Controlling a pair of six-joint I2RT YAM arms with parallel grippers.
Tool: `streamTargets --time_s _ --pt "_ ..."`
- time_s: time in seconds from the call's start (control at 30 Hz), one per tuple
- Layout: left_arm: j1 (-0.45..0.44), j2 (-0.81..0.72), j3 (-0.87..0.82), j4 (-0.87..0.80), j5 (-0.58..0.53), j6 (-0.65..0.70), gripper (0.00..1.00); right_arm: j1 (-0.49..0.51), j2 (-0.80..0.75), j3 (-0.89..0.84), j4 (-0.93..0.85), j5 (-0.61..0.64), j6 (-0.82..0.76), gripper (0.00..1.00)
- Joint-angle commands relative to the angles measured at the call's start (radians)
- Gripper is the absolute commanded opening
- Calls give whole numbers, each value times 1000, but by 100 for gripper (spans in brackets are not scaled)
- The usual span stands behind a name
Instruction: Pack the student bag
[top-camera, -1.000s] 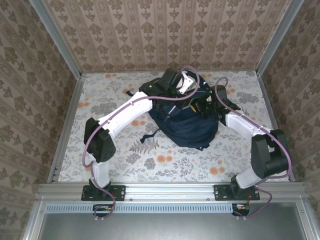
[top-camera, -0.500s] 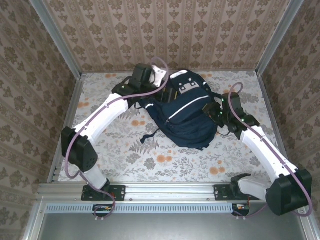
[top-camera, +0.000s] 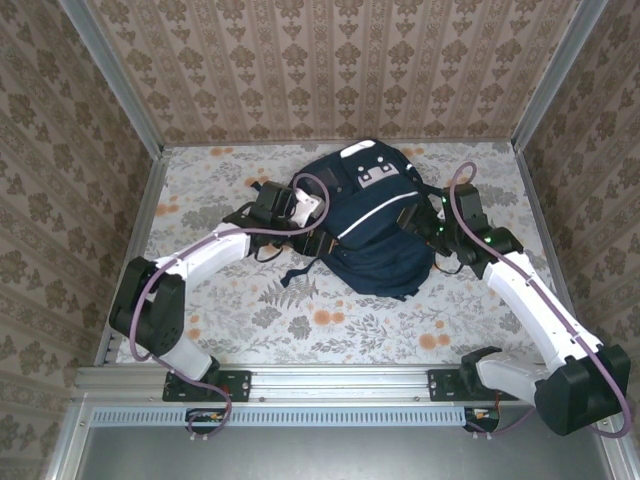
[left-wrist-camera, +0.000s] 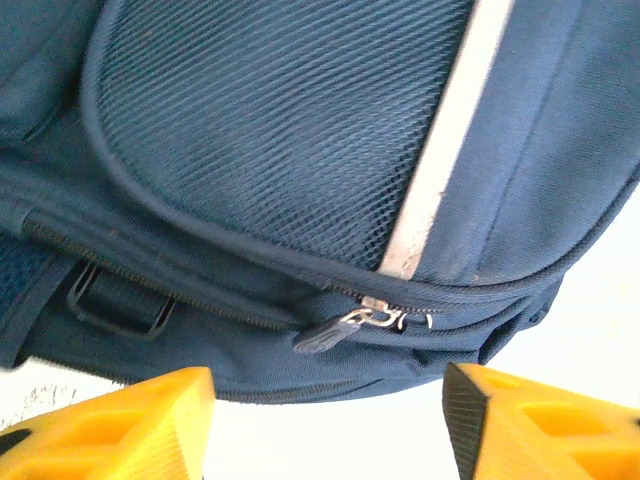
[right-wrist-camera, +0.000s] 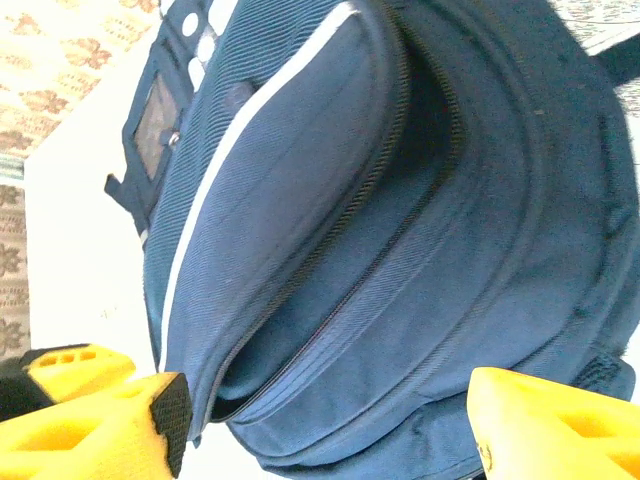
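Observation:
The student bag (top-camera: 385, 235), navy with a white stripe and grey patches, lies in the middle of the table. My left gripper (top-camera: 322, 236) is at its left side, open and holding nothing. In the left wrist view the bag (left-wrist-camera: 300, 150) shows a mesh panel and a zipper pull (left-wrist-camera: 340, 328) just above my left gripper (left-wrist-camera: 325, 432), with the yellow fingers (left-wrist-camera: 110, 425) spread wide. My right gripper (top-camera: 432, 232) is at the bag's right edge. The right wrist view has the bag (right-wrist-camera: 400, 200) with a zip pocket gaping slightly; the right gripper (right-wrist-camera: 320, 430) is open and empty.
The floral tablecloth (top-camera: 330, 320) covers the table, with room in front of the bag. A dark strap (top-camera: 300, 272) trails off the bag's near left. Wallpapered walls and metal rails (top-camera: 130, 260) close in the left, right and back.
My left arm swung from above the bag's far end down to its left side, uncovering the bag's top. The right arm pulled back to the bag's right edge.

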Motion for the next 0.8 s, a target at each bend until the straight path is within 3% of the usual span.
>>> streamTargets --time_s 0.0,0.23,0.47,0.77 --pt "4 24 -32 157 74 72 58 20 15 30 -21 -22 -17 76" --pt "4 91 -8 165 162 120 43 33 27 57 -28 -21 -8 77" --pt "5 114 -13 151 253 147 42 52 40 81 -30 -19 1 78" --pt "5 125 -19 190 177 130 20 78 67 93 -34 -3 7 78"
